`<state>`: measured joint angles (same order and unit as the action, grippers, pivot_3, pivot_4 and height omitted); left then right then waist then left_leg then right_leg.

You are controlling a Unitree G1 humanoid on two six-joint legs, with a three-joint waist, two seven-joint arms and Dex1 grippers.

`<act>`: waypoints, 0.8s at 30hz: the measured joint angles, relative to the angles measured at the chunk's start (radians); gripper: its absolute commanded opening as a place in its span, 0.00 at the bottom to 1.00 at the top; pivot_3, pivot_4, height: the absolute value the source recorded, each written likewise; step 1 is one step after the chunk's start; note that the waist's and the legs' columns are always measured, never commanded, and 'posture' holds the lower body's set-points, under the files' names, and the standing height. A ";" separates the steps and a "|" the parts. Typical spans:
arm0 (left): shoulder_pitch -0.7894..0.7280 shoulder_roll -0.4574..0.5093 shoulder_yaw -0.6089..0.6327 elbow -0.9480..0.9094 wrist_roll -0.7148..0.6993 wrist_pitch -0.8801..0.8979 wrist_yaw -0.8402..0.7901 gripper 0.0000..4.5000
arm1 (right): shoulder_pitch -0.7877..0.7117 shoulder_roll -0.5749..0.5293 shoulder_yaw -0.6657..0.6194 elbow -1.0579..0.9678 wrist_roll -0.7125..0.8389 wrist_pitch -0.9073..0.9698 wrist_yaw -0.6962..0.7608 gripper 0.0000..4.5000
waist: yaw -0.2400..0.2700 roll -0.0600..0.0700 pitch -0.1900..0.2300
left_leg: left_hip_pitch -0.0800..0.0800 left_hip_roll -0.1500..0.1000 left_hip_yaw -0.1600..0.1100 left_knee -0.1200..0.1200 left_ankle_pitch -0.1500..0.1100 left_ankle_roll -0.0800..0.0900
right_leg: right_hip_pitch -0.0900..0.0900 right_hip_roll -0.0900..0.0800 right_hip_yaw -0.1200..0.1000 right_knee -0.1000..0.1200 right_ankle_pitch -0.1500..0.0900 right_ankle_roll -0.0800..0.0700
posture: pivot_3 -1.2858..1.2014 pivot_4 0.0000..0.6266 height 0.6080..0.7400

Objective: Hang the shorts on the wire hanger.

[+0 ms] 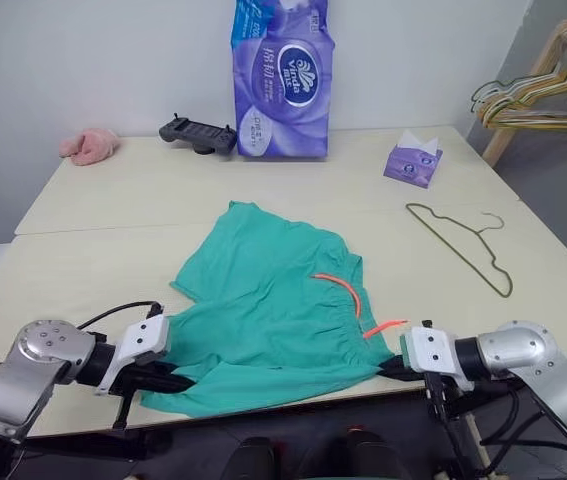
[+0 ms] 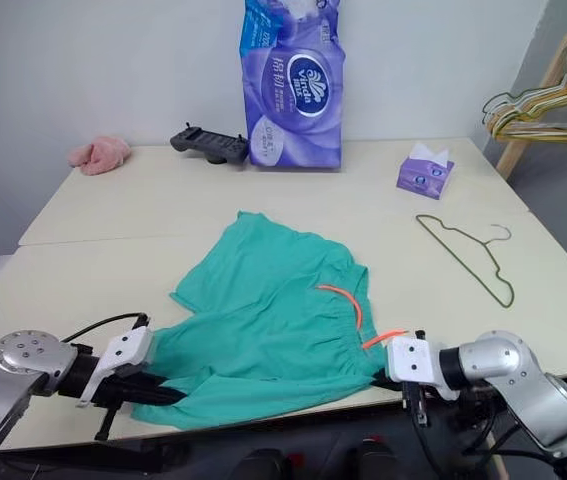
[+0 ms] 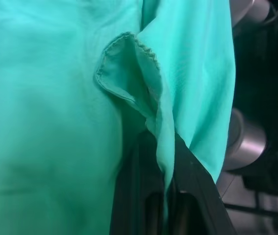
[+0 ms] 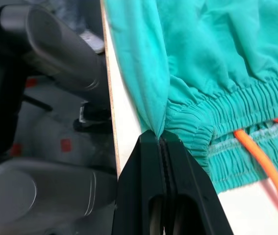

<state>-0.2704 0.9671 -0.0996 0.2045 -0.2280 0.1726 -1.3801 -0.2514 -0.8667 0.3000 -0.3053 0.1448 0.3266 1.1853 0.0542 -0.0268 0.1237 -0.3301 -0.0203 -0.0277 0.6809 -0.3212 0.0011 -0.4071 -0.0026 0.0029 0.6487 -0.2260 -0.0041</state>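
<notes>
- Both grippers are clamped on the shorts (image 1: 273,310) at the near edge of the table (image 1: 83,270), one at each end of the garment.
- Left gripper (image 1: 185,381): its black fingers (image 3: 188,191) are pressed together on a thin fold of teal cloth near a stitched hem, at the shorts' near corner on the robot's left.
- Right gripper (image 1: 391,364): its jaws are tightly together, pinching a fold of fabric right beside the gathered elastic waistband, at the corner on the robot's right.
- Between the two grippers the shorts lie spread on the pale tabletop, reaching away from them towards the table's middle; the near hem is at the table edge.
- An orange drawstring (image 1: 348,293) curls out of the waistband, one end lying just beside the right gripper.
- Beyond the right gripper, well apart from the shorts, the wire hanger (image 1: 463,245) lies flat on the table, hook pointing away.
- Further off on that side stands a small purple tissue box (image 1: 412,161); its printing is too small to read.
- At the far edge stands a tall purple pack (image 1: 283,85) with an oval "Vinda" logo and white Chinese characters.
- Beside that pack lies a black controller-like device (image 1: 198,133), and far beyond the left gripper a pink cloth (image 1: 89,145).
- Off the table, past the right gripper, pale hangers (image 1: 543,95) hang on a wooden rack.
</notes>
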 measured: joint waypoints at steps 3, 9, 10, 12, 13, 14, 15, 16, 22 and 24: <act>-0.640 -0.161 -0.025 0.570 0.180 -0.209 0.407 0.00 | -0.487 0.187 0.014 0.427 -0.078 -0.109 -0.092 0.00 | 0.014 -0.019 0.014 | -0.015 0.003 -0.006 -0.001 0.023 -0.010 | -0.008 0.003 -0.014 -0.009 0.030 0.005 | 0.57 0.08 1.00; -1.267 -0.186 0.004 0.985 0.307 -0.443 0.974 0.00 | -1.197 0.360 -0.001 1.177 -0.328 -0.584 -0.771 0.00 | -0.007 -0.018 -0.009 | -0.054 -0.003 0.005 -0.018 0.028 -0.025 | -0.063 -0.013 -0.009 -0.002 0.033 -0.008 | 0.56 0.06 1.00; -1.296 -0.186 0.009 1.002 0.312 -0.460 1.004 0.00 | -1.242 0.362 -0.001 1.219 -0.354 -0.636 -0.828 0.00 | -0.010 -0.018 -0.011 | -0.058 -0.004 0.007 -0.019 0.028 -0.025 | -0.069 -0.015 -0.012 -0.003 0.033 -0.008 | 0.56 0.07 1.00; -1.314 -0.186 0.016 1.033 0.316 -0.487 1.013 0.00 | -1.265 0.362 -0.001 1.275 -0.381 -0.722 -0.867 0.00 | -0.020 -0.018 -0.013 | -0.063 -0.005 0.006 -0.019 0.028 -0.025 | -0.071 -0.016 -0.014 -0.004 0.033 -0.008 | 0.56 0.07 1.00; -1.309 -0.186 0.018 1.046 0.316 -0.490 0.995 0.00 | -1.250 0.365 -0.001 1.290 -0.383 -0.750 -0.861 0.00 | -0.027 -0.019 -0.013 | -0.064 -0.006 0.006 -0.020 0.027 -0.024 | -0.071 -0.017 -0.015 -0.006 0.033 -0.008 | 0.56 0.07 1.00; -1.294 -0.186 0.022 1.059 0.314 -0.488 0.953 0.00 | -1.217 0.370 -0.003 1.298 -0.378 -0.774 -0.836 0.00 | -0.032 -0.019 -0.013 | -0.067 -0.007 0.006 -0.020 0.027 -0.023 | -0.071 -0.017 -0.015 -0.009 0.033 -0.008 | 0.56 0.08 1.00; -1.266 -0.186 0.030 1.065 0.308 -0.482 0.886 0.00 | -1.165 0.372 -0.005 1.296 -0.364 -0.798 -0.795 0.00 | -0.034 -0.019 -0.013 | -0.068 -0.008 0.008 -0.019 0.026 -0.021 | -0.070 -0.018 -0.014 -0.010 0.031 -0.005 | 0.56 0.08 1.00; -1.232 -0.184 0.032 1.074 0.305 -0.474 0.813 0.00 | -1.107 0.373 -0.006 1.290 -0.350 -0.817 -0.758 0.00 | -0.037 -0.019 -0.013 | -0.067 -0.009 0.008 -0.017 0.026 -0.021 | -0.068 -0.018 -0.014 -0.010 0.031 -0.004 | 0.56 0.09 1.00; -0.980 -0.145 0.043 1.091 0.284 -0.399 0.353 0.00 | -0.764 0.381 -0.007 1.091 -0.273 -0.796 -0.550 0.00 | -0.058 -0.018 -0.009 | -0.065 -0.003 0.010 -0.004 0.028 -0.016 | -0.066 -0.014 -0.015 0.000 0.033 -0.002 | 0.57 0.14 1.00; -0.886 -0.127 0.042 1.053 0.275 -0.383 0.203 0.00 | -0.638 0.368 -0.004 0.971 -0.245 -0.736 -0.469 0.00 | -0.061 -0.017 -0.009 | -0.061 -0.002 0.009 -0.003 0.025 -0.011 | -0.064 -0.013 -0.013 0.006 0.034 -0.003 | 0.57 0.14 1.00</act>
<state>-1.1568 0.8405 -0.0579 1.2580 0.0466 -0.2102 -1.1772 -0.8892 -0.4985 0.2957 0.6659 -0.1001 -0.4093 0.7159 -0.0064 -0.0441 0.1146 -0.3906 -0.0226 -0.0189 0.6781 -0.2958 -0.0104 -0.4714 -0.0151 -0.0102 0.6551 -0.1923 -0.0066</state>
